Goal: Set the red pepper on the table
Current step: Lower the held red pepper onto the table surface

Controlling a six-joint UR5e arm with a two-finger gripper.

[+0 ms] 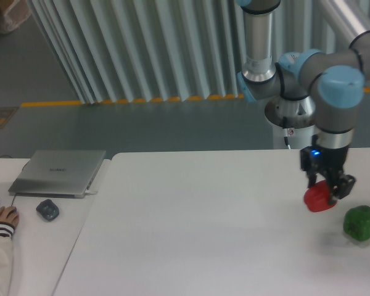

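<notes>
The red pepper is small, glossy and lumpy, at the right side of the white table. My gripper points down and its dark fingers are shut on the pepper from above. The pepper hangs well above the tabletop. The fingers hide the pepper's top.
A green bell pepper sits on the table just right of and in front of the red one. On the adjoining white desk at the left are a grey closed laptop, a dark mouse and a person's hand.
</notes>
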